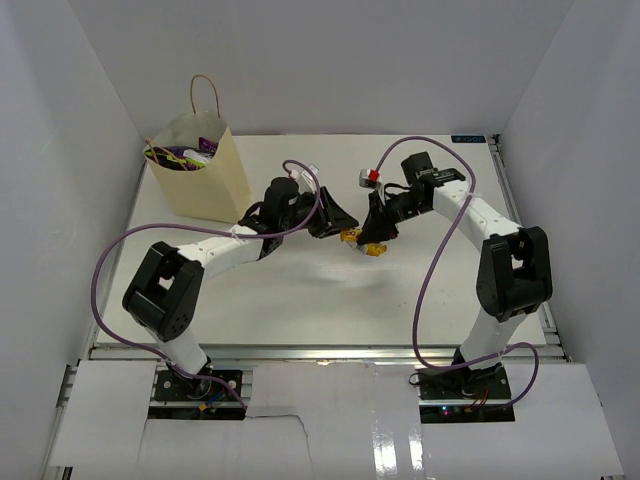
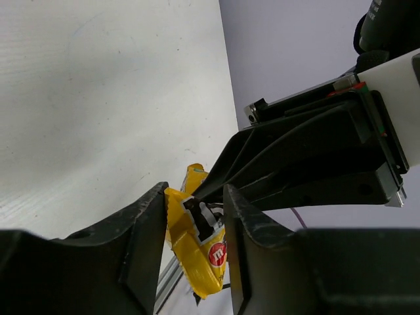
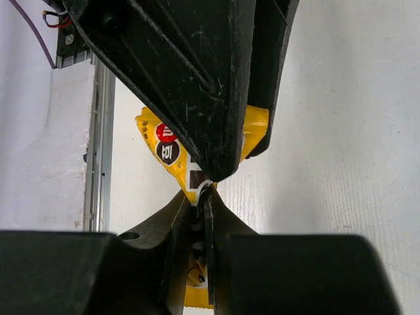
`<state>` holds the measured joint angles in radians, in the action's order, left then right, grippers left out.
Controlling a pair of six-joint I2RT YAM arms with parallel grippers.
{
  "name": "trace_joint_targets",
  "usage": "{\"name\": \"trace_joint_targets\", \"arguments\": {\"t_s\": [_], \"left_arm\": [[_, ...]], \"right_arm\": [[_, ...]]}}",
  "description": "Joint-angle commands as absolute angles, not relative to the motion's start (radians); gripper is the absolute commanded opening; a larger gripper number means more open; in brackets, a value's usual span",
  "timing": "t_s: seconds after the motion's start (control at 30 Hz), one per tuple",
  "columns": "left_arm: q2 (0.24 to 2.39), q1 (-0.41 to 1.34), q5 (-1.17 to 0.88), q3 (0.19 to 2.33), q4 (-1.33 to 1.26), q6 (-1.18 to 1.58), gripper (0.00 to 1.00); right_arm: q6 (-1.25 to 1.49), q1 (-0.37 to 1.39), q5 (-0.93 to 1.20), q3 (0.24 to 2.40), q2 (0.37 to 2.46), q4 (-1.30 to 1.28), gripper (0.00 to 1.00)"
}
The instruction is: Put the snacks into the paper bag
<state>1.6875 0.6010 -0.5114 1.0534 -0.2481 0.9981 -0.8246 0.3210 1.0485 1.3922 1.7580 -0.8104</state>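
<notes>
Both arms meet above the middle of the table [image 1: 300, 300]. The right gripper [image 3: 200, 197] is pinched tight on the yellow packet [image 3: 169, 152], its two fingers closed on a thin edge of the foil. The left gripper [image 2: 195, 194] stands partway closed, with the packet filling the gap between its fingers. Whether they press the foil or only flank it cannot be told.

From above, the two grippers cover part of the packet, and yellow parts show between them and beyond the right one. From the right wrist, the packet's near end is lost behind that gripper's own fingers, and the left gripper's black fingers hide much of its far half.

The packet's long axis runs from one gripper toward the other, with round red and brown logos on its face. The packet is clear of the table.

Well apart, at the far left corner, the paper bag [image 1: 215, 185] stands upright. Snacks [image 1: 180, 157] show in its open mouth, too small to tell apart.
</notes>
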Motion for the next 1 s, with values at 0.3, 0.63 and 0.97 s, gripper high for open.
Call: {"name": "trace_joint_targets", "arguments": {"t_s": [0.3, 0.63, 0.97], "left_arm": [[1.643, 0.606, -0.578, 1.017, -0.284, 1.031, 0.16], [1.569, 0.551, -0.597, 0.994, -0.279, 1.025, 0.0], [1.405, 0.309, -0.65, 1.015, -0.148, 0.948, 0.0]], "right_arm": [[-0.718, 0.321, 0.996, 1.362, 1.687, -0.661, 0.19], [-0.707, 0.321, 0.979, 1.355, 1.669, -0.663, 0.53], [-0.657, 0.308, 1.002, 1.388, 1.634, -0.661, 0.75]]}}
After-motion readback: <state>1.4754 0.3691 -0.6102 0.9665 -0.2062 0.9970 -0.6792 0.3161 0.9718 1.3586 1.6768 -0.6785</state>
